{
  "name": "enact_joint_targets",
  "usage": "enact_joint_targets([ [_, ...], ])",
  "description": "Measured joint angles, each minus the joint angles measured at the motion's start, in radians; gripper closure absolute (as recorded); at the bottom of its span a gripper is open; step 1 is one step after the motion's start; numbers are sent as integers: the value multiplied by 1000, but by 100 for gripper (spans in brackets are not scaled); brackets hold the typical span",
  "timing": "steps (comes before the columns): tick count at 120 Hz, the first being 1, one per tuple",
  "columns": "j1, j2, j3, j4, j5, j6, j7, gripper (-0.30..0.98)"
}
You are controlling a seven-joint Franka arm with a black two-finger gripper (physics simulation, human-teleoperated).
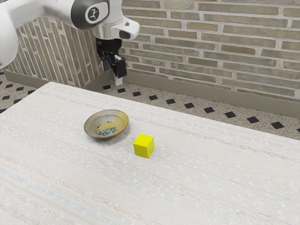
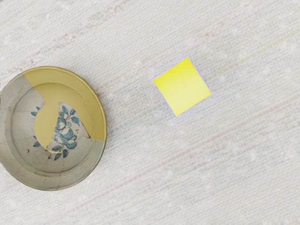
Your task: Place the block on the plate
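The pincer (image 1: 113,72), open and empty, is high above the table (image 1: 197,173); the yellow cube (image 1: 144,146) lies below it, near the patterned dish (image 1: 107,124), so reaching comes first, needing careful lowering and turning to its sides.

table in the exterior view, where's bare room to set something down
The table is bare from the yellow block out to the exterior view's right edge, and across the foreground, in front of both the yellow block and the plate. The short strip between those two is the crowded spot, likely snug.

Pale table (image 1: 211,183) beneath plate (image 1: 95,125), block (image 1: 144,146).
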Motion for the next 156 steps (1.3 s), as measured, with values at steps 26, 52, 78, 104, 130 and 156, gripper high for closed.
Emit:
enact_joint_targets([
  [26, -4, 87, 0, 6, -12, 27, 124, 0],
  [52, -3, 212, 0, 12, -78, 115, 210, 0],
  [78, 10, 232, -2, -94, -196, 195, 256, 0],
  [104, 15, 230, 13, -209, -293, 327, 230, 0],
  [130, 14, 296, 33, -207, -329, 407, 117, 0],
  [156, 14, 363, 74, -197, -384, 464, 16, 0],
])
